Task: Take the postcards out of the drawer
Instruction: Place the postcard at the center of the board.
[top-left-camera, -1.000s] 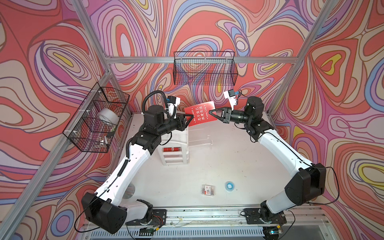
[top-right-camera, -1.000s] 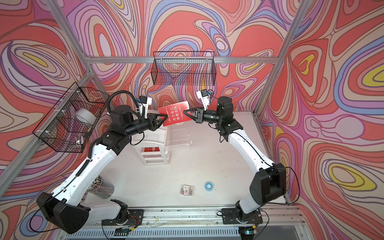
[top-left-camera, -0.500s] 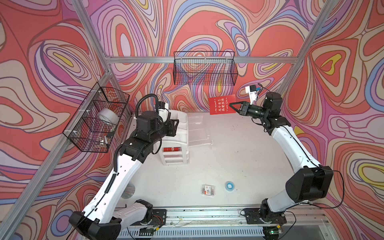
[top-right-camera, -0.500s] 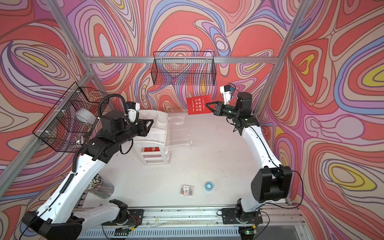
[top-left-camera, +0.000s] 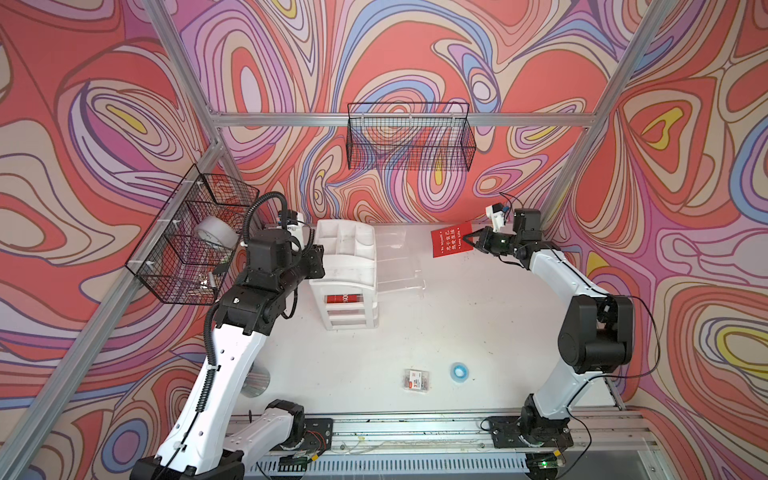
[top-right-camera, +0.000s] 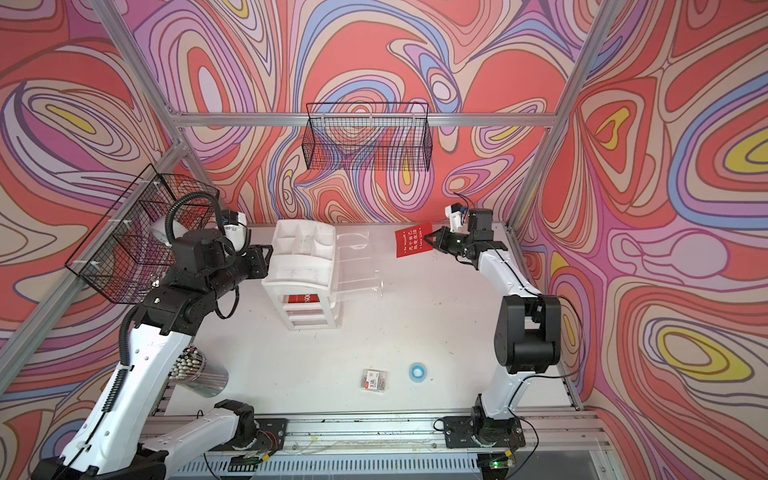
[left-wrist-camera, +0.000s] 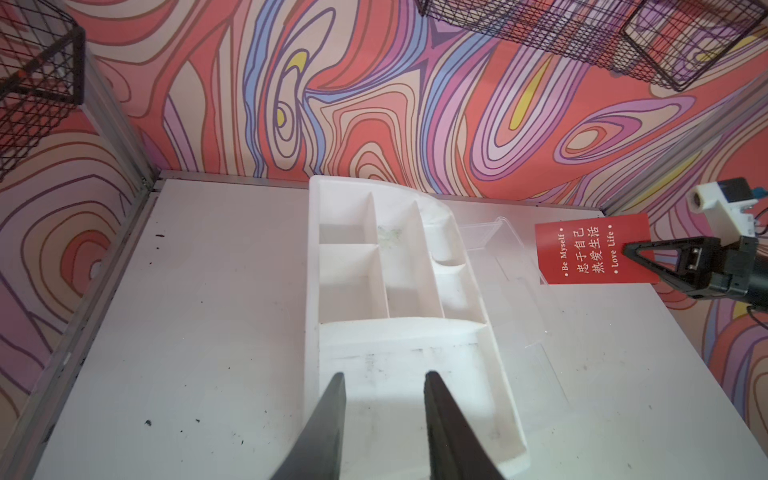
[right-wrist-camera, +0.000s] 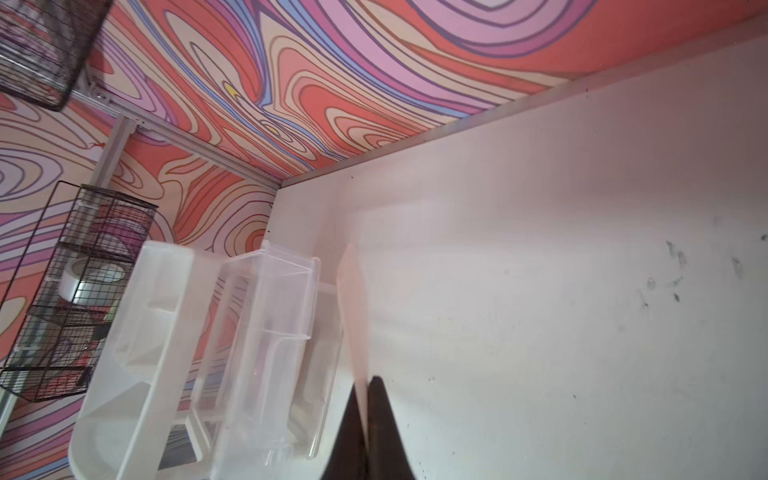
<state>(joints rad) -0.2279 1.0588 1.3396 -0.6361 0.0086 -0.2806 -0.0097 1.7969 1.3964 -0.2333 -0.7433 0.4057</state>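
Observation:
One red postcard with white lettering hangs in the air near the back right of the table. My right gripper is shut on its edge. In the right wrist view the postcard shows edge-on between the fingers of that gripper. The white drawer unit has clear drawers pulled out to its right. Another red postcard shows inside a lower drawer. My left gripper is open and empty, over the unit's left top edge.
A wire basket hangs on the back wall, and another with a tape roll on the left wall. A small clear packet and a blue ring lie near the front. A metal cup stands by the left arm's base.
The right gripper has carried the postcard right and back, away from the drawer unit. The left gripper has drawn back left from the card to the unit's left side.

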